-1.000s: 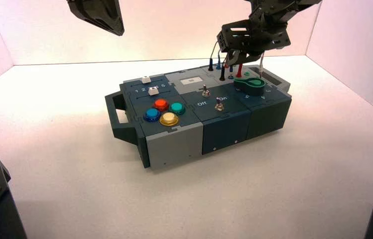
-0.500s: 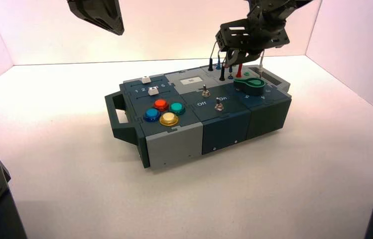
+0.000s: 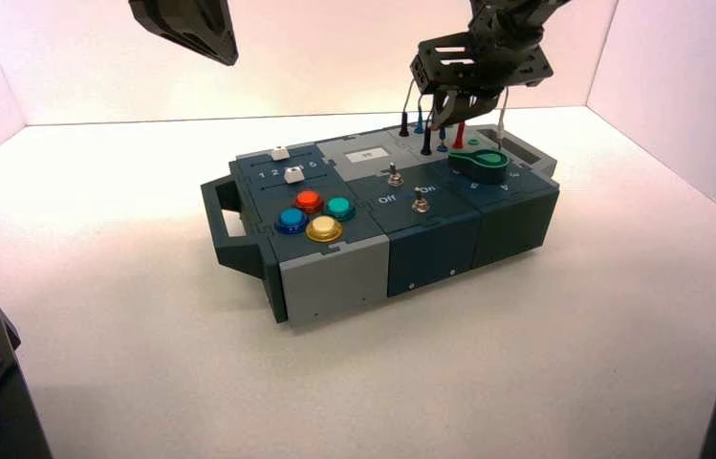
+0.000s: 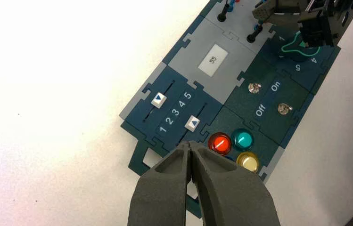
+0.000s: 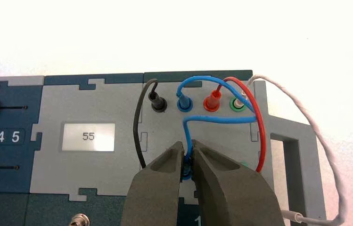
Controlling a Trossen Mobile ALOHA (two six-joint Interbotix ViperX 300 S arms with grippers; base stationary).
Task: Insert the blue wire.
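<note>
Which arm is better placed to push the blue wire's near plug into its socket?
The right, I judge: its gripper holds the blue wire right above the blue socket; the left gripper waits beyond the box's opposite end.

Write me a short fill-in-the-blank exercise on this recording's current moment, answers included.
1. Over the box's far right part, the right tool grips a plug of the ____ wire.
2. In the far row of plugs, the red plug stands between a blue one and a ____ one.
3. The display reads ____.
4. The left tool is idle in the air, on the robot's ____ side.

Missing words: blue; white; 55; left
</note>
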